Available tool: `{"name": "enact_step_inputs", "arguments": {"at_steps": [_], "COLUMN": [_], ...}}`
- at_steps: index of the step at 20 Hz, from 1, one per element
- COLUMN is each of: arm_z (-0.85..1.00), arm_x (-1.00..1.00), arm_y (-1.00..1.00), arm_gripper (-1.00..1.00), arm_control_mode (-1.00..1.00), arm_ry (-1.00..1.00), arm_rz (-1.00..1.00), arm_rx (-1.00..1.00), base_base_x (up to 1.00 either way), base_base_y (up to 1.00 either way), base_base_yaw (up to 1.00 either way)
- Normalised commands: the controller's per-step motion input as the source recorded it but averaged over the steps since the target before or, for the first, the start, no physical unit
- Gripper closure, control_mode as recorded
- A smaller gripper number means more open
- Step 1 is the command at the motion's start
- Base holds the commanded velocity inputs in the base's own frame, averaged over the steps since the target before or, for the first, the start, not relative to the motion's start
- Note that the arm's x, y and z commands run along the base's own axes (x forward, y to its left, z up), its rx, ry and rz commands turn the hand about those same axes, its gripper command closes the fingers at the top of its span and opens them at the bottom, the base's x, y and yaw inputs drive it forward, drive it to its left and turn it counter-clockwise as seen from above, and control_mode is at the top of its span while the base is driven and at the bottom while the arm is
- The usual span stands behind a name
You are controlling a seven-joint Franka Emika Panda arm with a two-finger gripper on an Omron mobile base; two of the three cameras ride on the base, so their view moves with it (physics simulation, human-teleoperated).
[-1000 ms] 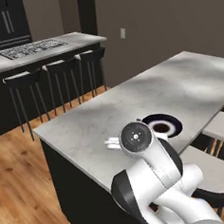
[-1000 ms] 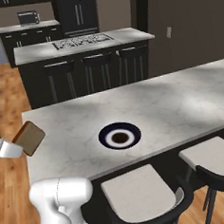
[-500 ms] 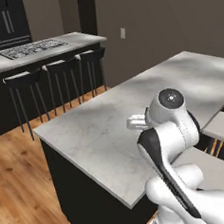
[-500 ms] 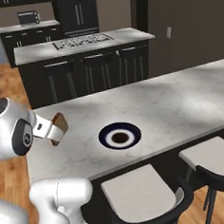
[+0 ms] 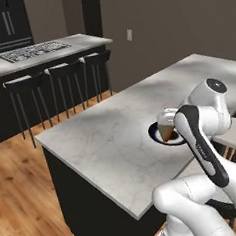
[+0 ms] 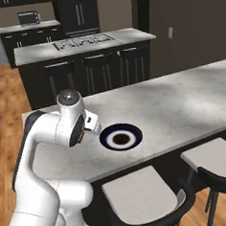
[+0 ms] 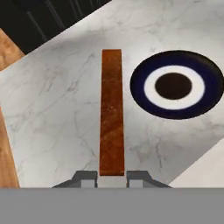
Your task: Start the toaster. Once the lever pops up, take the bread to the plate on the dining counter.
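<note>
A: Bread [image 5: 166,131] first, left base view — where is it?

B: Held up over the counter [image 5: 107,141], in front of the plate [image 5: 156,135]'s middle. The arm [image 5: 205,148] covers most of the plate and the gripper itself, so from here I cannot tell how the jaws stand.

A: Anything else in that view?

B: A second island [image 5: 44,50] with a cooktop at the back left, and three dark stools [image 5: 61,74] along it. Wood floor [image 5: 21,198] between the two islands.

A: Right base view?

B: The plate [image 6: 120,137] sits on the counter [image 6: 181,104] near its front edge, navy rim, pale ring, dark middle, nothing on it. The arm [image 6: 54,134] bends over the counter's left end, with the hand just left of the plate. I cannot make out the bread from this side. Two pale-seated stools [image 6: 140,194] stand under the front edge. A toaster [image 6: 28,18] sits far back on a distant worktop.

A: Hand view?

B: The gripper [image 7: 112,178] is clamped on the bread [image 7: 111,113], seen edge-on as a long brown strip running up from between the fingertips [image 7: 85,178]. The plate [image 7: 175,85] lies to the right of the strip, close beside it but not under it. Marble shows beneath the bread.
</note>
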Motion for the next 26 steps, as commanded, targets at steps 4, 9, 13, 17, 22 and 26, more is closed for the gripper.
{"name": "enact_step_inputs", "arguments": {"at_steps": [4, 9, 13, 17, 22, 26], "arm_z": [-0.11, -0.25, -0.29, -0.21, -0.23, -0.26], "arm_x": [0.6, 0.61, 0.57, 0.58, 0.43, 0.28], "arm_y": [-0.76, -0.5, -0.4, -0.32, -0.2, -0.07], "arm_gripper": [1.0, 1.0, 1.0, 1.0, 1.0, 1.0], "arm_control_mode": [-1.0, -1.0, -1.0, -1.0, -1.0, -1.0], "arm_ry": [0.12, 0.16, 0.15, 0.12, 0.05, 0.0], "arm_rz": [0.2, 0.21, 0.17, 0.13, 0.09, 0.04], "arm_rx": [0.19, 0.1, 0.08, 0.07, 0.04, 0.02], "base_base_x": [0.0, 0.0, 0.0, 0.0, 0.0, 0.0], "base_base_y": [0.0, 0.0, 0.0, 0.0, 0.0, 0.0], "base_base_yaw": [0.0, 0.0, 0.0, 0.0, 0.0, 0.0]}}
